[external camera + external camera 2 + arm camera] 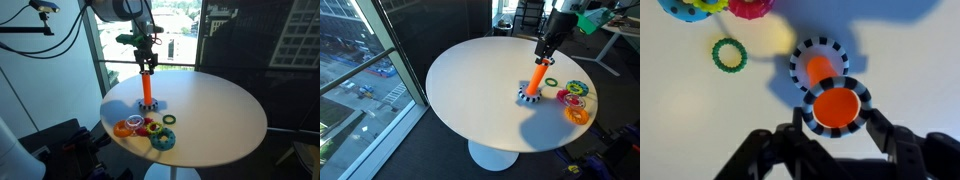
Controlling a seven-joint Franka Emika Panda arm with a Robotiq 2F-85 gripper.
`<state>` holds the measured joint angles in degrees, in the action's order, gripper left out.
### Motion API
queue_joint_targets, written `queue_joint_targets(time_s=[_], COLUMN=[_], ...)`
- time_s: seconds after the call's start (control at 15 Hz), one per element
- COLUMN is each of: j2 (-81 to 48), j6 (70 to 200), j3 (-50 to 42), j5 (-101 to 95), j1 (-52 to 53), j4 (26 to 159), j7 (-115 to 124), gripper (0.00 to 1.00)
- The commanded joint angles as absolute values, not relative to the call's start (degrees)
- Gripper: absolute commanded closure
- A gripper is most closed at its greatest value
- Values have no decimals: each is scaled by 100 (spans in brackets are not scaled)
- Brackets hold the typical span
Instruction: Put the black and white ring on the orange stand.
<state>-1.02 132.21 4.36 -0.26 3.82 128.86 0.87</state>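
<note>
Wrist view: the jaws pinch the black and white ring by its outer rim, one finger on each side, leaving the hole free. The gripper hangs straight above the orange stand. The peg's orange top fills the ring's hole, so the ring is centred at the tip; whether it is already threaded cannot be told. The rim grip presumably holds the ring level so the peg can pass through. A patterned disc lower down reads as the stand's base. In an exterior view the arm is vertical over the table. A green ring lies well apart. Judged next: lower, then release.
</note>
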Motion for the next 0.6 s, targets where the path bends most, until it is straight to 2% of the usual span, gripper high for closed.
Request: queue_joint_targets(time_s=[0.0,0.53], j2=[-71,1], j6=[12982,13195], j3=[428,423], j5=[-28,-32], j1=[397,393], j4=[12788,12909], j7=[145,185], gripper=[59,59])
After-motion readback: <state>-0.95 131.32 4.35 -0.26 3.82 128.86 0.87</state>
